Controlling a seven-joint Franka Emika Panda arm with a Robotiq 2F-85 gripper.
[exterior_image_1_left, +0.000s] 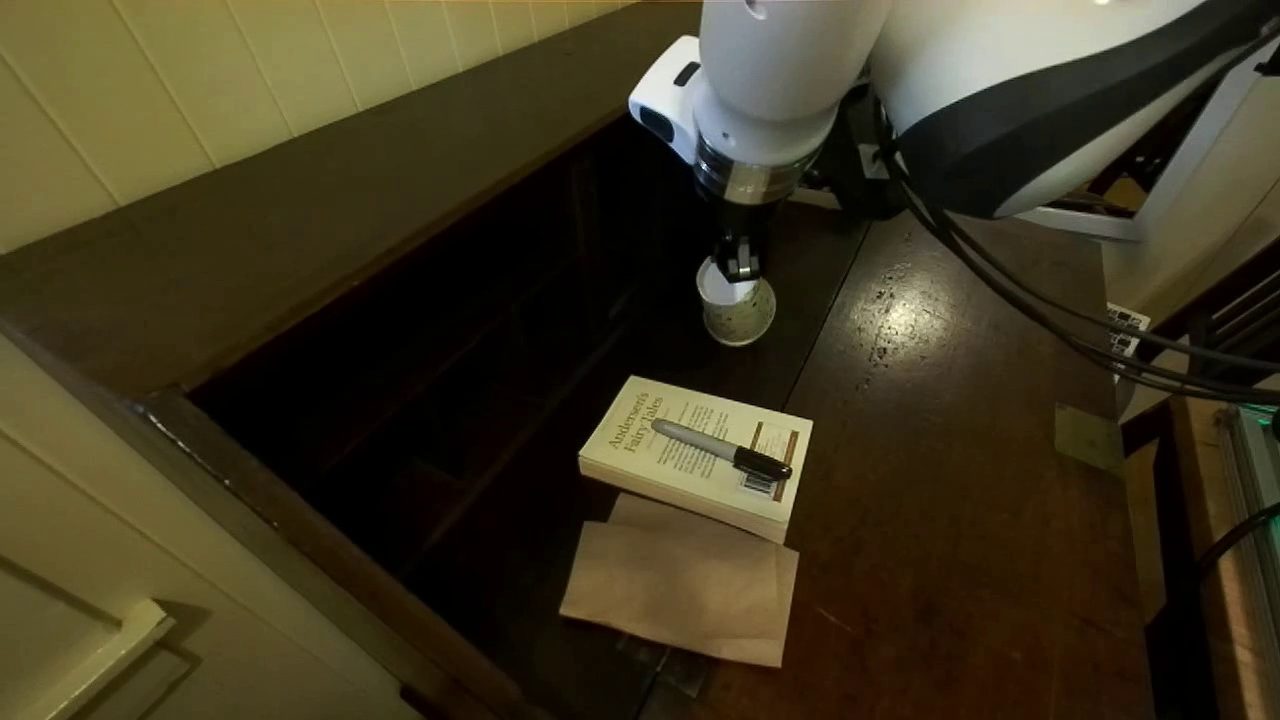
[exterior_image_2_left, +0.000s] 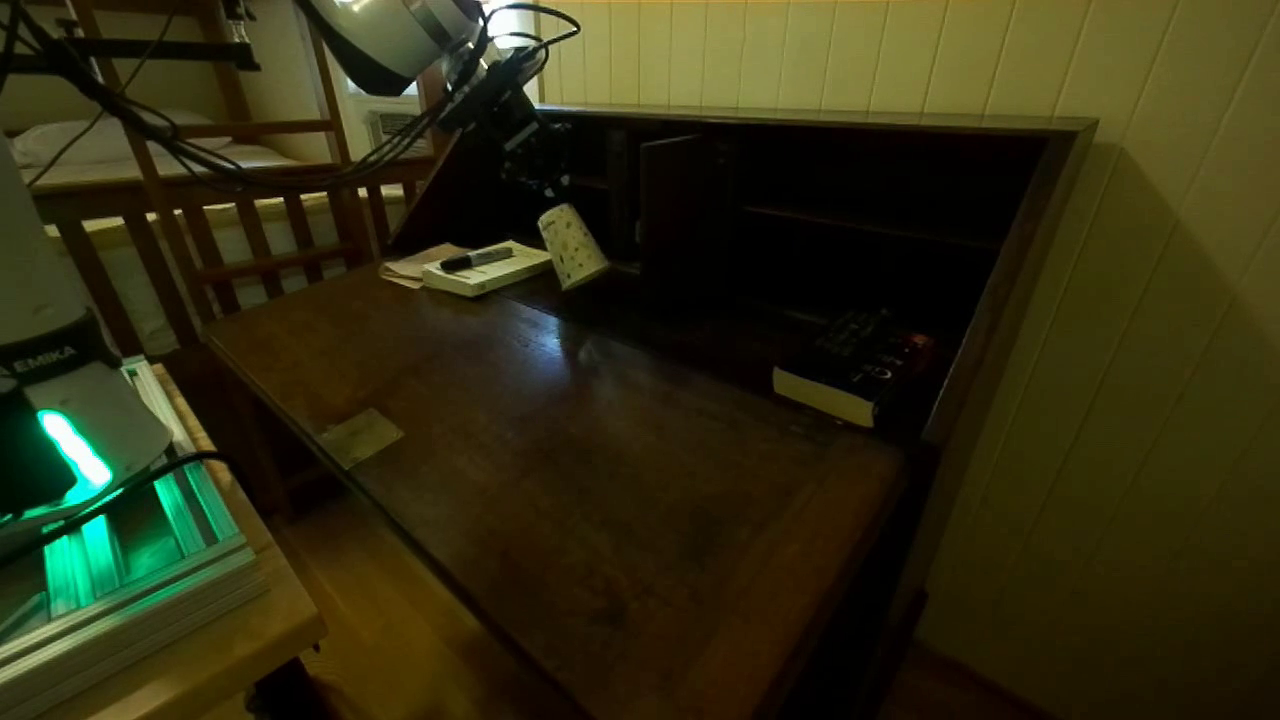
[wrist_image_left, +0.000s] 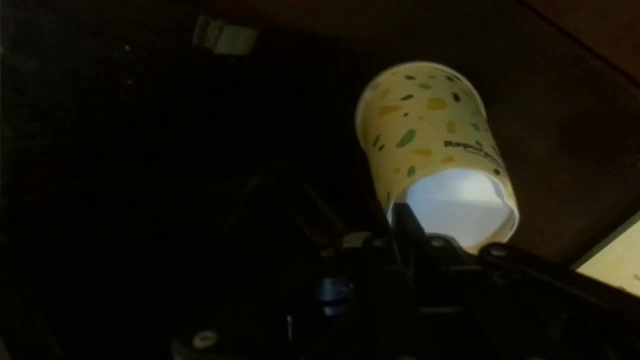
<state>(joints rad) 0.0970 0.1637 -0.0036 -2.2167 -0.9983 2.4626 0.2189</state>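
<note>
A speckled paper cup (exterior_image_1_left: 742, 314) leans at a slant beside the dark desk compartments, its white mouth turned up toward my gripper (exterior_image_1_left: 738, 268). In the wrist view the cup (wrist_image_left: 425, 120) shows green and yellow flecks and a printed word. One of my dark fingers (wrist_image_left: 407, 225) reaches inside its rim; the other is mostly lost in shadow at the outer side of the wall. The jaws are close together, with the cup's rim pinched between them. Tilted in the same way, the cup (exterior_image_2_left: 573, 248) appears below the gripper (exterior_image_2_left: 555, 190); whether its base touches the desk I cannot tell.
A pale book (exterior_image_1_left: 640, 400) lies on the desk (exterior_image_1_left: 950, 500), bearing a grey marker (exterior_image_1_left: 695, 438) with a black cap. Beside it are brown paper napkins (exterior_image_1_left: 680, 590). A thick dark book (exterior_image_2_left: 850, 365) rests by the shelves. A small cabinet door (exterior_image_2_left: 675, 210) stands behind the cup.
</note>
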